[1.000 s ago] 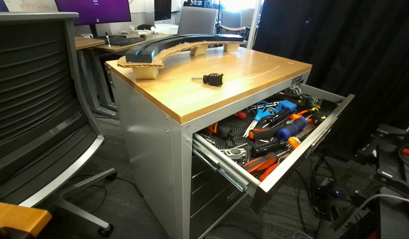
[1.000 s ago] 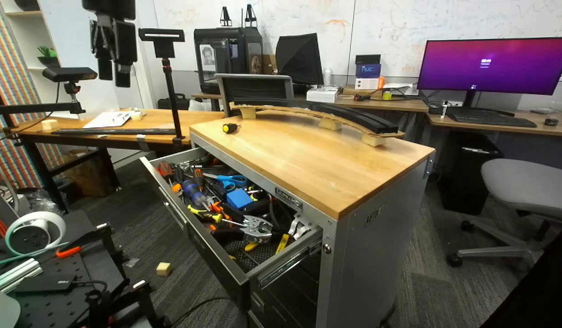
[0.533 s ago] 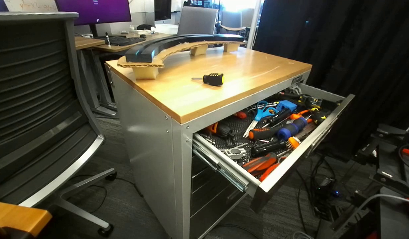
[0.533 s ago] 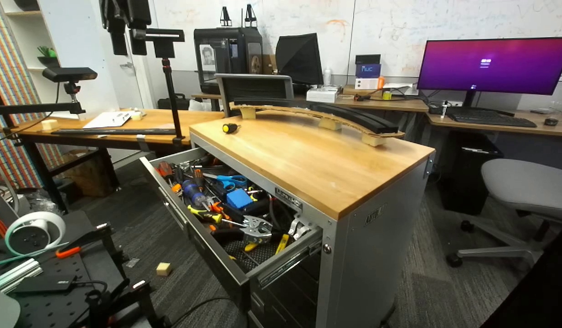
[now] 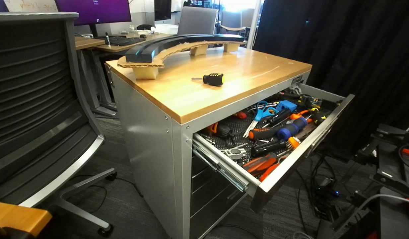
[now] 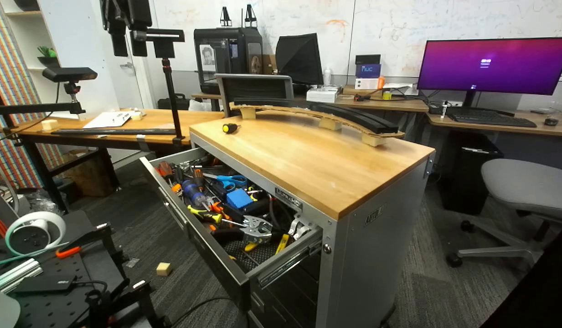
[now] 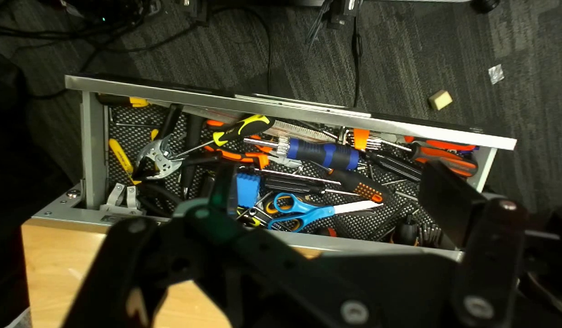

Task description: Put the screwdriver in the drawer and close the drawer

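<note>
Two jobs both looked undone, by my reading: the screwdriver (image 5: 213,79) lay flat on the surface (image 5: 247,71), outside the drawer (image 5: 304,144), which stood pulled out with tools (image 5: 267,133) in it. Overhead, the gripper (image 7: 335,191) hung with jaws wide apart, holding nothing; picking up, dropping in and closing all seemed left.

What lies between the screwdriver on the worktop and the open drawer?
Between the screwdriver and the drawer lie only a strip of wooden worktop and the grey metal rail below its edge; this shows in both exterior views.
</note>
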Motion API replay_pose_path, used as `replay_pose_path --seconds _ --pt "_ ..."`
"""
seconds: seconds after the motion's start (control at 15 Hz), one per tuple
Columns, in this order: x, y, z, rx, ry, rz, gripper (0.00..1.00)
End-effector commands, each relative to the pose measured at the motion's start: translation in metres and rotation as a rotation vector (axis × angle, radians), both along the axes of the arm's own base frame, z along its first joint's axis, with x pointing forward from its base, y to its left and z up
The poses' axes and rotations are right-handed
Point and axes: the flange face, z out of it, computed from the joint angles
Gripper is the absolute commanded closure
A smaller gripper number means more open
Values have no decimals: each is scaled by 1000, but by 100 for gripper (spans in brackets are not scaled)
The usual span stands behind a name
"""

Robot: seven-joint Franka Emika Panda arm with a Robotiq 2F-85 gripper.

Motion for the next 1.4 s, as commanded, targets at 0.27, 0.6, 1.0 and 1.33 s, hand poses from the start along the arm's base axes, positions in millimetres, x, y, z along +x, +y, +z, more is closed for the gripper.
replay_pose_path --seconds 0.27,0.6,1.0,1.33 --pt "0 0 1 0 1 0 0" --pt "30 29 -12 217 -172 -70 0" --pt "60 80 -28 266 -331 30 0" --pt "84 114 -65 180 -343 144 0"
